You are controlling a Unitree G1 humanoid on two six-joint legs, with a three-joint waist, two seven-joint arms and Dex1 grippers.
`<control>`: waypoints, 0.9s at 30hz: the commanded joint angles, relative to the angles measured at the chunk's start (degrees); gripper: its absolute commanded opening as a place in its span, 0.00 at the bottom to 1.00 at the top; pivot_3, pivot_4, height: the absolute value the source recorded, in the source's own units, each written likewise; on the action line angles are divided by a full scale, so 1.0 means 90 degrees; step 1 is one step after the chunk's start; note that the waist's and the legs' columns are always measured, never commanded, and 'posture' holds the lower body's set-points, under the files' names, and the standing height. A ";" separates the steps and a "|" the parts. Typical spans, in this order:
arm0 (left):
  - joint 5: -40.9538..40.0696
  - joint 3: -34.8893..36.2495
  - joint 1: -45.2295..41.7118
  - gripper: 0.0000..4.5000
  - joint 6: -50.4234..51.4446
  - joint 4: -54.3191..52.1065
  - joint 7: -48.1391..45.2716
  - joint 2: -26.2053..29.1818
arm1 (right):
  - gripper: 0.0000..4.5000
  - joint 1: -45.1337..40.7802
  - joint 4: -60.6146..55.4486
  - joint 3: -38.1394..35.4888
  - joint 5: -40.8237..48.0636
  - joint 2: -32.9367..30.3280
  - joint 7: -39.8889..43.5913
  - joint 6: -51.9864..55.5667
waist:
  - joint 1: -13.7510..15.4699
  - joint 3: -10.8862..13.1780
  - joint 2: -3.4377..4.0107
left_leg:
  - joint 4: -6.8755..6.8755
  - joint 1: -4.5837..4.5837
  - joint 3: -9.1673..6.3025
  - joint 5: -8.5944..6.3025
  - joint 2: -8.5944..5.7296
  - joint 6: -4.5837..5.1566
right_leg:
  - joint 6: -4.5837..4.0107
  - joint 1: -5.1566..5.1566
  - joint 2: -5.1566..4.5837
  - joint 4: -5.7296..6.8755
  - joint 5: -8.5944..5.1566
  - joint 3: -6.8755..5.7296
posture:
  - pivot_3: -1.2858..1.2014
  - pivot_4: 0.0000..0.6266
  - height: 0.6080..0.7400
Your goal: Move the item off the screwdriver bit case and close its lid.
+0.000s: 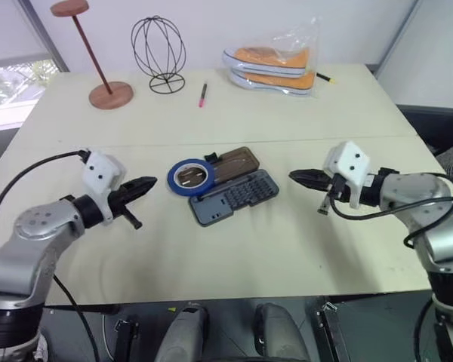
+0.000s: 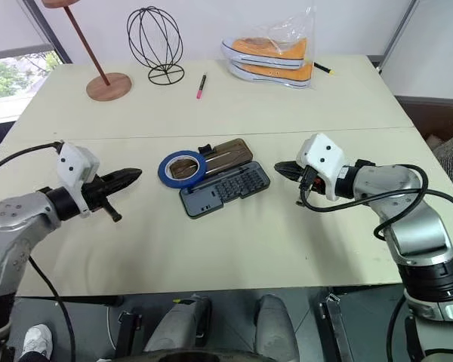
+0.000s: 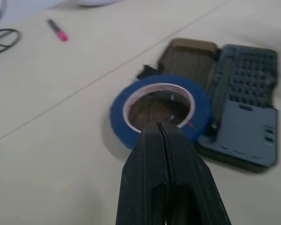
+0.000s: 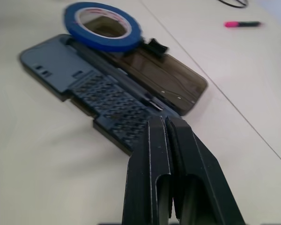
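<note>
The screwdriver bit case lies open at the table's middle, its dark grey base toward me and its smoky-brown lid folded flat behind it. The item, a blue roll of tape, rests on the lid's left end, partly overhanging onto the table. My left gripper hovers shut and empty just left of the tape, pointing at it. To the right of the case my right gripper is also shut and empty, aimed at the case's right end. The tape and the lid show beyond the wrist cameras' fingers.
At the table's back stand a red-brown stand, a black wire globe, a pink marker and bagged orange shoes. A seam runs across the tabletop behind the case.
</note>
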 commanded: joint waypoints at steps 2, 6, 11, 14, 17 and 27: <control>-0.0227 0.0215 -0.0055 0.00 0.0071 -0.0238 -0.0037 0.0062 | 0.02 -0.0170 -0.0197 -0.0017 0.0027 -0.0026 0.0006 -0.0087 | 0.0014 0.0004 -0.0004 | 0.0000 -0.0001 0.0000 0.0000 0.0002 0.0000 | 0.0000 0.0000 0.0000 0.0000 0.0000 0.0001 | 0.52 0.24 1.00; -0.0248 0.0133 -0.0161 0.00 0.0142 -0.0243 0.0045 0.0036 | 0.02 -0.0190 -0.0228 0.0021 0.0034 0.0036 -0.0047 -0.0081 | 0.0028 0.0014 -0.0018 | 0.0001 -0.0002 0.0000 0.0000 0.0001 -0.0001 | 0.0000 0.0000 -0.0002 -0.0001 0.0000 0.0001 | 0.52 0.24 1.00; -0.0207 0.0016 -0.0222 0.00 0.0166 -0.0228 0.0105 0.0016 | 0.02 -0.0194 -0.0243 0.0032 0.0046 0.0070 -0.0087 -0.0075 | 0.0026 0.0017 -0.0022 | 0.0001 -0.0002 0.0001 0.0001 0.0001 -0.0002 | 0.0000 0.0000 -0.0001 -0.0001 0.0001 0.0002 | 0.52 0.24 1.00; -0.0166 -0.0068 -0.0239 0.00 0.0153 -0.0236 0.0137 0.0013 | 0.02 -0.0217 -0.0256 0.0044 0.0031 0.0102 -0.0127 -0.0073 | 0.0021 0.0018 -0.0021 | 0.0001 -0.0002 0.0001 0.0001 0.0001 -0.0002 | 0.0000 -0.0001 -0.0001 -0.0001 0.0001 0.0002 | 0.52 0.24 1.00; -0.0138 -0.0160 -0.0285 0.00 0.0133 -0.0209 0.0161 0.0010 | 0.02 -0.0258 -0.0206 0.0058 0.0022 0.0128 -0.0146 -0.0085 | 0.0017 0.0018 -0.0021 | 0.0001 -0.0002 0.0001 0.0002 0.0000 -0.0003 | 0.0000 -0.0001 -0.0001 0.0000 0.0001 0.0002 | 0.52 0.24 1.00; 0.0096 -0.0433 -0.0447 0.00 -0.0111 0.0081 0.0090 -0.0063 | 0.02 -0.0197 -0.0294 0.0094 0.0010 0.0093 -0.0219 -0.0051 | 0.0021 0.0018 -0.0021 | 0.0001 -0.0002 0.0003 0.0002 0.0000 -0.0004 | 0.0000 -0.0002 -0.0001 0.0000 0.0001 0.0003 | 0.52 0.24 1.00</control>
